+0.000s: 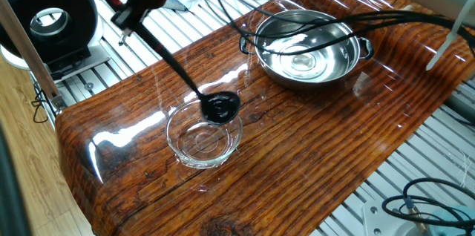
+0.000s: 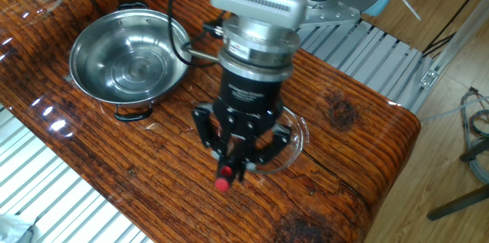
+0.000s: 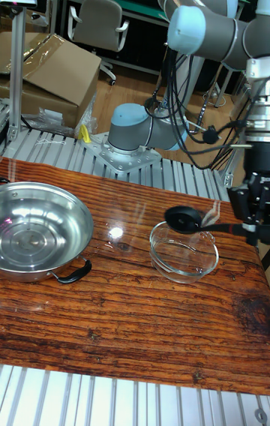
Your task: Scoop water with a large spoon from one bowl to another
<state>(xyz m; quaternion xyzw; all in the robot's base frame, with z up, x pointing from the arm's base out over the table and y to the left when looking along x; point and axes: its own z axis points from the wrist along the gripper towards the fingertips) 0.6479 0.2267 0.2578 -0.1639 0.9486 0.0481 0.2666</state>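
The tool (image 2: 236, 168) is clenched on the far end of the large spoon's (image 1: 178, 77) long black handle, near its red tip, and holds it slanted down so that the small round scoop hangs over the rim of the glass bowl (image 1: 204, 139), at about 1 o'clock on the bowl in one fixed view. In the tall fixed view the scoop (image 3: 183, 217) sits just above the bowl's far rim, roughly level, and apart from the glass. Whether water is in the scoop cannot be told; its inside reads only as dark and glossy. The steel bowl (image 1: 309, 48) stands well apart, toward 2 o'clock from the glass bowl on the wooden counter (image 1: 312, 154), with a shiny pool at its bottom.

The step in hand looks like the pour. The risk lies in the scoop's place: it is at the rim rather than over the centre, so tipping it here could send water down the outside of the glass and onto the counter. The long handle also magnifies any wrist turn, so a quick rotation could fling the load past the shallow bowl. If the scoop drops lower it may knock the rim and slide the light bowl.
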